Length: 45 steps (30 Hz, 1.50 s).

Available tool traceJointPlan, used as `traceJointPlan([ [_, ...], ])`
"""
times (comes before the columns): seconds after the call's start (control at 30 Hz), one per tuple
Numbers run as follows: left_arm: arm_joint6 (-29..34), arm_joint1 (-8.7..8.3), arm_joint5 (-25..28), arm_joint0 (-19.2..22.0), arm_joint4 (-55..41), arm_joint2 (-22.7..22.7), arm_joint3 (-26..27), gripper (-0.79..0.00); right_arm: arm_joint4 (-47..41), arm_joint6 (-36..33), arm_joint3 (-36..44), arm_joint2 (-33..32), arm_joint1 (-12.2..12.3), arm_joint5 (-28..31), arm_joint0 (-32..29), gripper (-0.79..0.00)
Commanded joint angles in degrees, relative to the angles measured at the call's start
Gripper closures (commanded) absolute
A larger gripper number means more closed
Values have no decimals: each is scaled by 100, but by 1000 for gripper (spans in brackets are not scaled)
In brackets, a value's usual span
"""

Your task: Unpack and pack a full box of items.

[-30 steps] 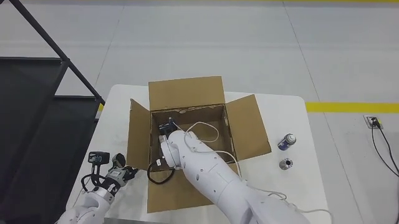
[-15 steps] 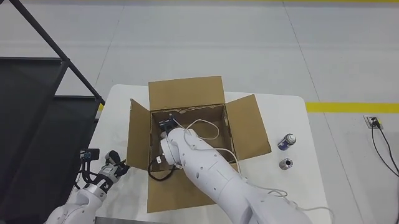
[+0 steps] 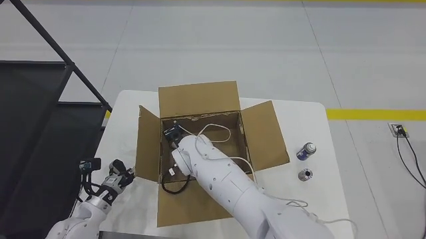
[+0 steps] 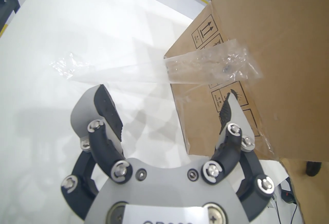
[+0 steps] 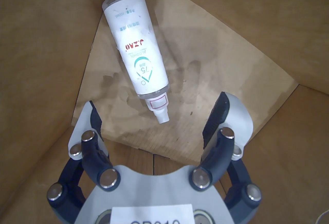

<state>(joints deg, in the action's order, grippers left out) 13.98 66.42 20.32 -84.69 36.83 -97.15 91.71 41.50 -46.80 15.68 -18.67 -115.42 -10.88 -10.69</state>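
Note:
An open cardboard box (image 3: 200,102) stands in the middle of the white table (image 3: 299,119). Inside it, my right gripper (image 5: 156,109) hangs open just above a white spray bottle (image 5: 136,52) that lies on the box floor in a corner, its nozzle pointing between the fingers without touching them. From above, the right gripper (image 3: 174,128) sits low near the box's back left corner. My left gripper (image 4: 167,92) is open and empty over bare table beside the box's outer wall (image 4: 270,29); in the top view the left gripper (image 3: 103,171) is near the table's left edge.
A strip of clear tape (image 4: 205,68) sticks out from the box corner toward the left gripper. A blue-capped can (image 3: 306,150) and a small metal piece (image 3: 305,174) stand on the table right of the box. A black rack (image 3: 33,139) borders the table's left side.
My left gripper has drawn back leftward from the box toward the table's edge. The right gripper has shifted slightly toward the box's back left corner.

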Motion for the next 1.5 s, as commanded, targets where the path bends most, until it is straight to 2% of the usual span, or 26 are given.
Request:
traceJointPlan([
  [0.0, 52, -12, 71, -131, -296, -163, 97, -785, -1, 0, 0, 0, 0, 1, 1, -785],
  [0.1, 227, -29, 141, -311, -884, -440, 241, -785, -1, 0, 0, 0, 0, 1, 1, -785],
  [0.27, 227, -29, 141, -311, -884, -440, 241, -785, -41, 89, -38, -27, 26, 2, -24, -785],
  [0.33, 227, -29, 141, -311, -884, -440, 241, -785, -21, 326, -48, -51, 77, 241, -71, -785],
  [0.63, 227, -29, 141, -311, -884, -440, 241, -785, 531, 52, -121, 108, 45, 842, 24, -785],
  [0.9, 227, -29, 141, -311, -884, -440, 241, -785, 660, 293, -290, 123, 38, 1512, 38, -785],
  [0.93, 227, -29, 141, -311, -884, -440, 241, -785, 676, 300, -293, 132, 35, 1597, 28, -763],
  [1.03, 227, -29, 141, -311, -884, -440, 241, -785, 682, 289, -332, 139, 27, 1708, 4, -616],
  [1.1, 227, -29, 141, -311, -884, -440, 241, -785, 672, 274, -349, 139, 22, 1727, -12, -588],
  [1.13, 227, -29, 141, -311, -884, -440, 241, -785, 659, 298, -337, 140, 21, 1805, -26, -529],
  [1.27, 227, -29, 141, -311, -884, -440, 241, -785, 624, 379, -395, 136, 19, 1800, -68, -443],
  [1.3, 227, -29, 141, -311, -884, -440, 241, -785, 585, 414, -406, 120, 19, 1764, -78, -391],
  [1.47, 227, -29, 141, -311, -884, -440, 241, -785, 521, 424, -438, 99, 18, 1643, -108, -385],
])
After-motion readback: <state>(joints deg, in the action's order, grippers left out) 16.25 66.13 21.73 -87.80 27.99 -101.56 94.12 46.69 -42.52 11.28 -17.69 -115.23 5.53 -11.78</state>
